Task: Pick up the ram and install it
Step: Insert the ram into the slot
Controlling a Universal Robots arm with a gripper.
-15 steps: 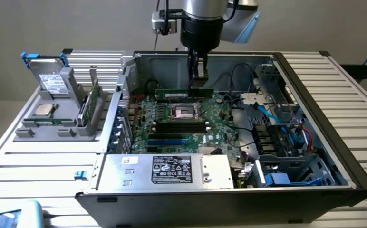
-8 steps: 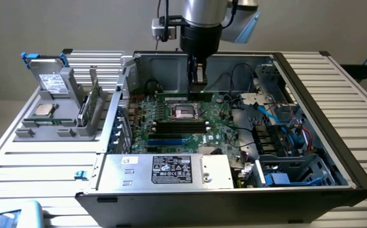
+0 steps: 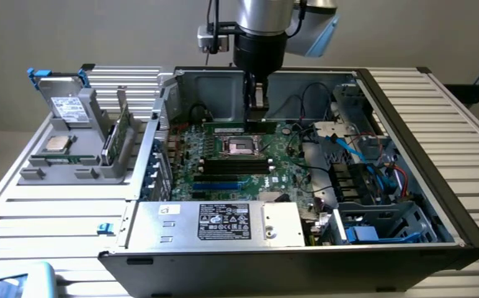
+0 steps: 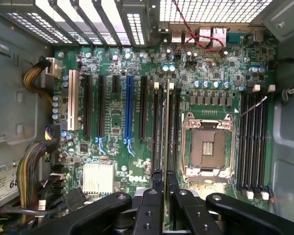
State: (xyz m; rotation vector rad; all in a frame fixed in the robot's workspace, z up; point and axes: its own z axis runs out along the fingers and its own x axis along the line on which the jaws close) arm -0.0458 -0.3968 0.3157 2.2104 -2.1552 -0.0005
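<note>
over the motherboard (image 4: 210, 73), claw (image 4: 164, 183) (narrow grip) on the ram (image 4: 166, 132)

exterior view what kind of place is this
Probably a robot PC-assembly test bench: an open computer case with its motherboard bare on a slatted metal table, the tool holding the ram above it.

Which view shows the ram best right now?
The exterior view: the ram is held side-on in the gripper just above the motherboard, with its long green face visible. The wrist view shows the ram edge-on, as a thin strip running out from the gripper.
</note>
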